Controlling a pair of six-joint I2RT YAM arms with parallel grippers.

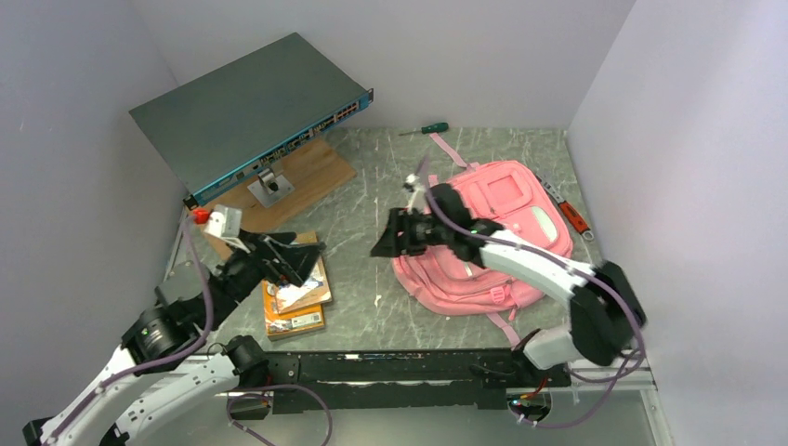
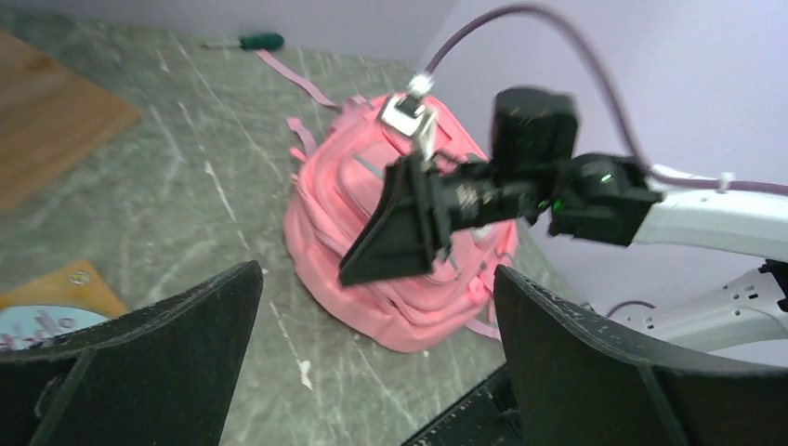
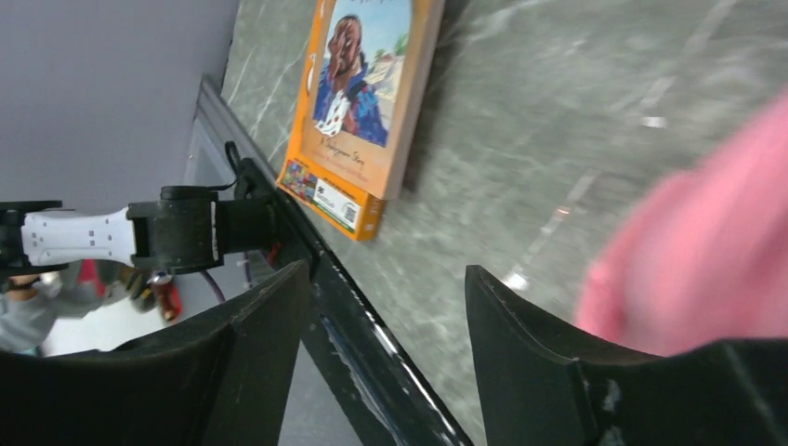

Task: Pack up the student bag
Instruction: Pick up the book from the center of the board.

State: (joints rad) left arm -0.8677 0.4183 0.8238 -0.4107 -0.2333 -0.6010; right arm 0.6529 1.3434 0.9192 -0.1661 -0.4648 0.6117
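Student bag (image 1: 520, 197) just beside right pincer (image 1: 388, 237)

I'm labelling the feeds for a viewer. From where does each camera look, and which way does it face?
Top external: above and behind the bases, looking down on the table; left arm and right arm show.
Left wrist: high over the table, facing the student bag and right gripper; left fingers frame it.
Right wrist: beside the student bag, facing the orange book; right fingers show.
Shared: both wrist views catch the student bag.
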